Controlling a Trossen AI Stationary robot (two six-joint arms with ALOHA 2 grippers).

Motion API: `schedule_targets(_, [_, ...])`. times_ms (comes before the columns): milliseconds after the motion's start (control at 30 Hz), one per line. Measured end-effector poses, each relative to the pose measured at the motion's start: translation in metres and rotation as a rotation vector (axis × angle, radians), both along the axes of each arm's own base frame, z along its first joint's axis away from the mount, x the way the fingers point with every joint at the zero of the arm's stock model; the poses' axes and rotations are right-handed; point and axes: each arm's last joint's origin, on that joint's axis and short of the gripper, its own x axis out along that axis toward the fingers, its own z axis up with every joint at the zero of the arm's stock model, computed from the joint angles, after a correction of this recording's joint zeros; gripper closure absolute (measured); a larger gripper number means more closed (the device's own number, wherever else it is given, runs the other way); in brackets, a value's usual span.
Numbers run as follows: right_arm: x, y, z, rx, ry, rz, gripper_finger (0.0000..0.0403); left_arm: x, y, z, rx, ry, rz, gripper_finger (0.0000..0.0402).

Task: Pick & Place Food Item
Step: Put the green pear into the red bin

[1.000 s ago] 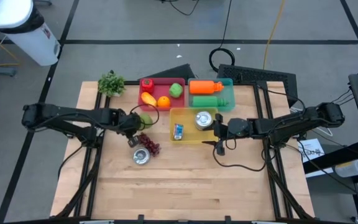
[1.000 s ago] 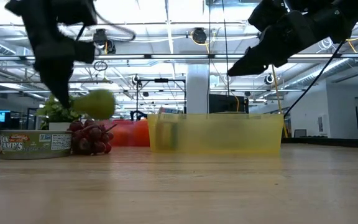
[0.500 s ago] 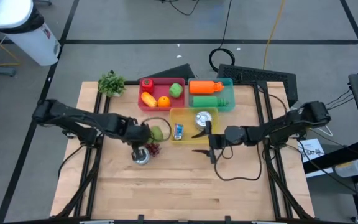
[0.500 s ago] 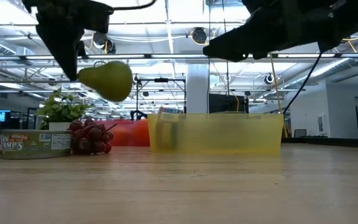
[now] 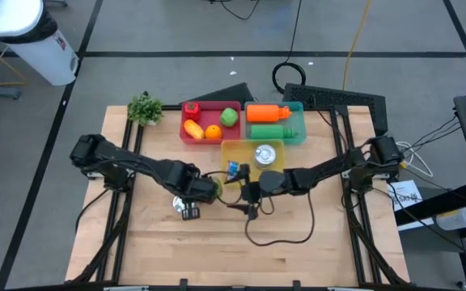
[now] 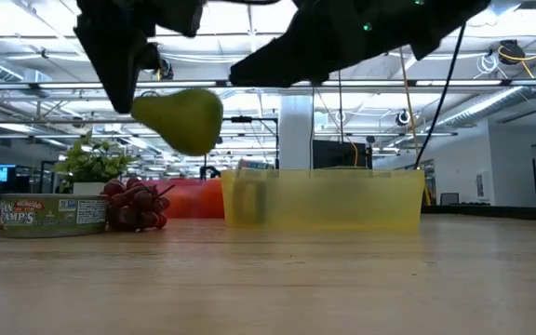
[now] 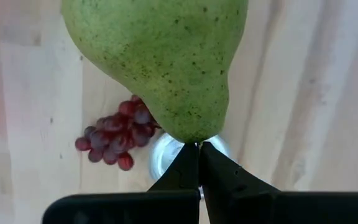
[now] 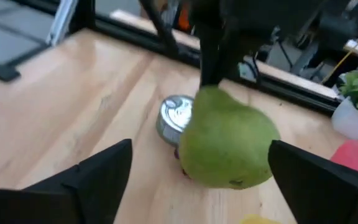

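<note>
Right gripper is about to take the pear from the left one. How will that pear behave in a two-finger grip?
The pear hangs from the left gripper by its narrow tip alone, so it may swing or twist. Its skin looks smooth and rounded: the open right gripper, fingers either side, should close on the wide belly. Set down, it would probably roll.

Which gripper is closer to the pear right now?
Left. The left gripper is shut on the pear by its narrow stem end, holding it clear of the table. The right gripper is open, facing the pear from the yellow bin's side, not touching it.
</note>
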Motion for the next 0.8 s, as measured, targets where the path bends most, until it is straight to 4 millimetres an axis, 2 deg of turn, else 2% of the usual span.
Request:
schedule_targets(200, [0.018, 0.001, 0.006, -0.042, -0.020, 0.009, 0.0012, 0.003, -0.014, 0.015, 0.007, -0.056, -0.050, 0.0401])
schedule_targets(433, [0.024, -0.004, 0.015, 0.040, -0.040, -0.027, 0.0010, 0.000, -0.029, 0.022, 0.026, -0.090, -0.092, 0.0401])
schedule_targets(600, [0.026, -0.001, 0.019, 0.055, -0.050, 0.049, 0.0010, 0.002, -0.027, 0.022, 0.024, -0.095, -0.080, 0.0401])
schedule_targets(800, [0.027, 0.002, 0.016, 0.022, -0.037, 0.034, 0.0010, 0.005, -0.020, 0.022, 0.021, -0.108, -0.058, 0.0401])
